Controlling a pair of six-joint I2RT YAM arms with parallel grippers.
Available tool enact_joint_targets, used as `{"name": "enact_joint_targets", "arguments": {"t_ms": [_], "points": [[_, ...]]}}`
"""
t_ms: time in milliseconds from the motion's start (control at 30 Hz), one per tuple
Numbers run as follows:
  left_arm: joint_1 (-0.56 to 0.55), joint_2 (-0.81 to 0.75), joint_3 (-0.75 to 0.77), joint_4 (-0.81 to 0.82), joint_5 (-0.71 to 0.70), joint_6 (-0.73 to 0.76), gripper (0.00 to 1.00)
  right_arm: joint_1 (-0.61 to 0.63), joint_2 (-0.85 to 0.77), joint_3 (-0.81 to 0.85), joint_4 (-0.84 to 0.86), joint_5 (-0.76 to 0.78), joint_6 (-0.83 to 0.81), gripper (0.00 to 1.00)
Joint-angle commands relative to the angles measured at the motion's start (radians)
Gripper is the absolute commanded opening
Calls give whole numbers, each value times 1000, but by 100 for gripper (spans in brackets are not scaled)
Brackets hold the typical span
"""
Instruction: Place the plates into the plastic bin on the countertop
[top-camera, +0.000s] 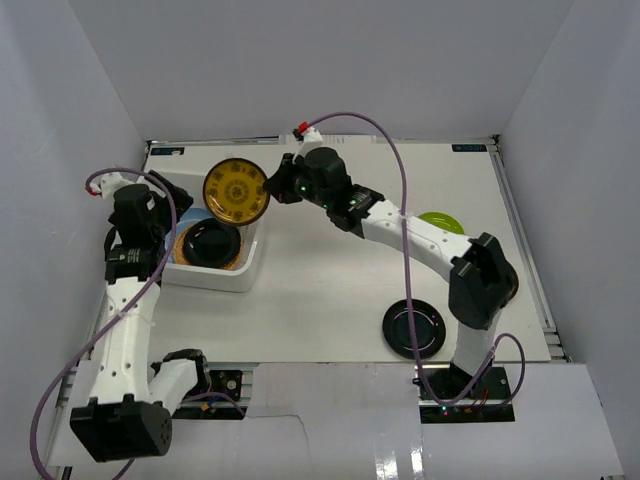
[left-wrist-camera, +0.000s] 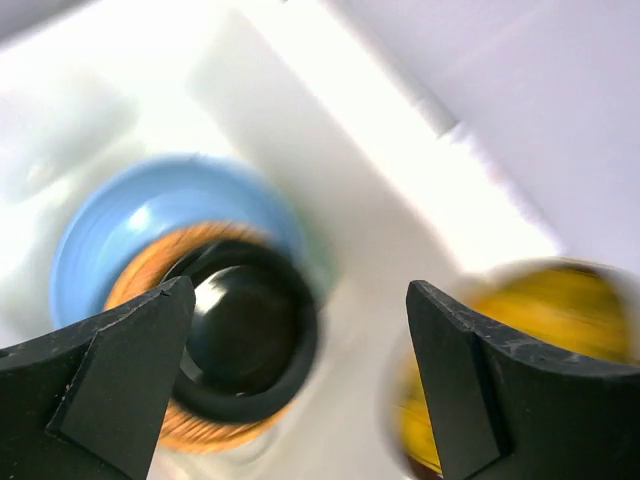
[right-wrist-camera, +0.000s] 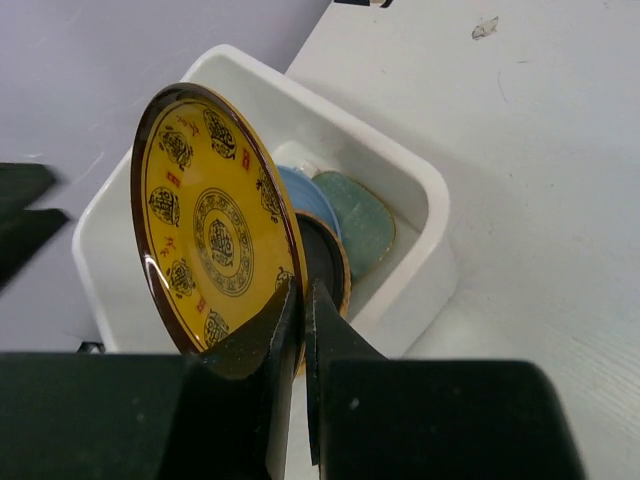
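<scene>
White tabletop (top-camera: 330, 290) is seen w/ plastic bin (top-camera: 215, 278) at its left; inside, black plate (top-camera: 208, 243) is stacked on tan woven plate (left-wrist-camera: 135, 275) and lt-blue plate (left-wrist-camera: 150, 200). Gold plate (top-camera: 236, 190) is held on edge over bin's far-right corner, rim pinched by right fingers (right-wrist-camera: 285, 315). Left fingers (left-wrist-camera: 120, 370) are spread above bin. 2nd black plate (top-camera: 413, 328) and lime-green plate (top-camera: 440, 220) are seen on tabletop at right.

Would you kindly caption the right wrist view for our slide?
Right fingers pinch the gold plate upright by its rim over the white bin.
</scene>
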Motion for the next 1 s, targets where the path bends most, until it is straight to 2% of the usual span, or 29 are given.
{"name": "enact_joint_targets", "arguments": {"t_ms": [0,133,167,233,333,400,433,467,533,600,633,700,800,833,867,900,933,967], "points": [[6,-127,118,53,13,4,98,33,107,161,-60,40,-24,8],[6,-171,167,85,125,7,98,78,260,353,-169,51,-48,8],[6,-164,185,79,257,12,98,93,320,429,-213,54,-53,8],[5,-133,193,64,395,-2,98,104,389,513,-247,59,-57,8],[6,-113,152,65,653,-26,97,115,428,539,-253,51,-42,10],[6,-131,100,78,717,-42,96,116,455,568,-256,45,-39,27],[6,-141,89,79,755,-44,96,116,461,583,-259,37,-39,47],[6,-162,81,79,769,-44,96,113,466,599,-264,33,-54,55],[6,-177,76,78,818,-33,95,104,433,619,-259,17,-57,65],[6,-181,76,84,860,-50,94,78,394,602,-249,-24,-54,67],[6,-178,72,91,925,-59,93,69,339,585,-244,-26,-54,67],[3,-170,56,145,1001,-108,89,38,252,510,-226,-24,-77,66],[-61,-181,15,208,1043,-162,81,-26,2,207,-115,3,-96,60],[-101,-179,10,216,1020,-165,78,-54,-142,7,-67,8,-90,56],[-161,-175,6,226,950,-166,76,-122,-217,-95,-1,11,-76,53],[-286,-164,7,230,906,-162,76,-162,-286,-198,24,14,-59,50],[-357,-121,12,233,865,-156,76,-210,-422,-387,44,22,-27,45],[-511,-92,21,236,774,-146,76,-315,-489,-475,47,31,-4,42]]}}
